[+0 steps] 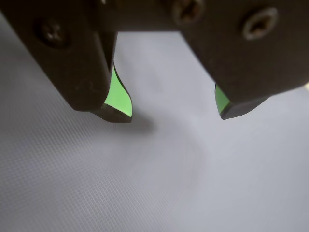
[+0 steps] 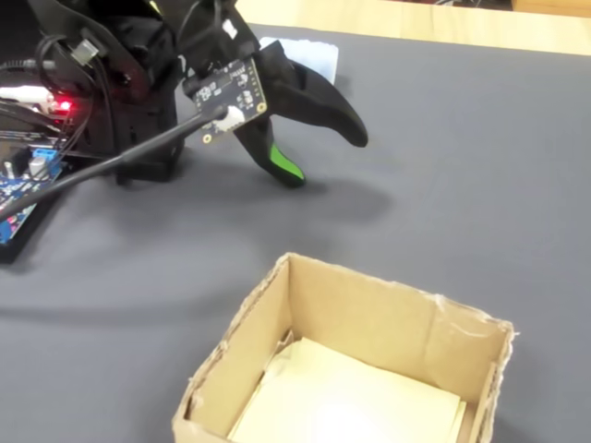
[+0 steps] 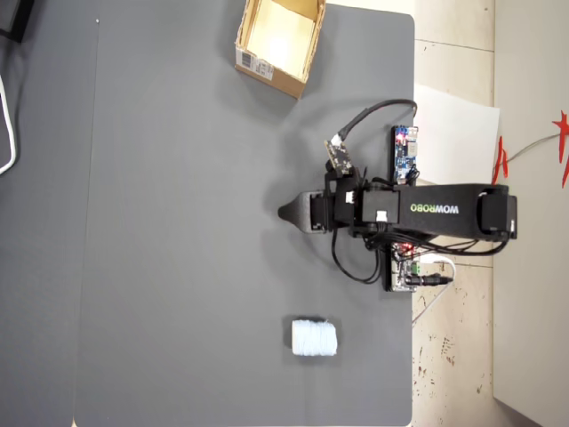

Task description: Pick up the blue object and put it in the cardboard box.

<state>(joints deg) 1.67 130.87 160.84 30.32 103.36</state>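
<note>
Fingers: the gripper [image 1: 176,116] hangs spread and empty just above the dark mat [image 3: 178,222], its green-lined tips [image 1: 120,99] apart with bare mat between them in the wrist view.

Blue object: the pale ribbed roll [image 3: 314,338] lies on its side on the mat, well apart from the gripper and toward the lower edge of the overhead view; only its edge peeks out behind the arm in the fixed view.

Step in hand: judging by the layout, the reach has just begun. To do it well, the arm should swing toward the roll, bring the spread tips down on either side of its body, then close gently, since the surface looks soft.

Cardboard box: the tan box [image 3: 307,67] sits at the mat's far end, on the opposite side of the arm from the roll, white label facing outward.

Box contents: pale sheet lining [image 2: 351,397] covers the floor; nothing else shows inside.

Arm: black body [image 3: 444,212] stretched across the mat's edge, beside small circuit boards [image 3: 404,151].
</note>
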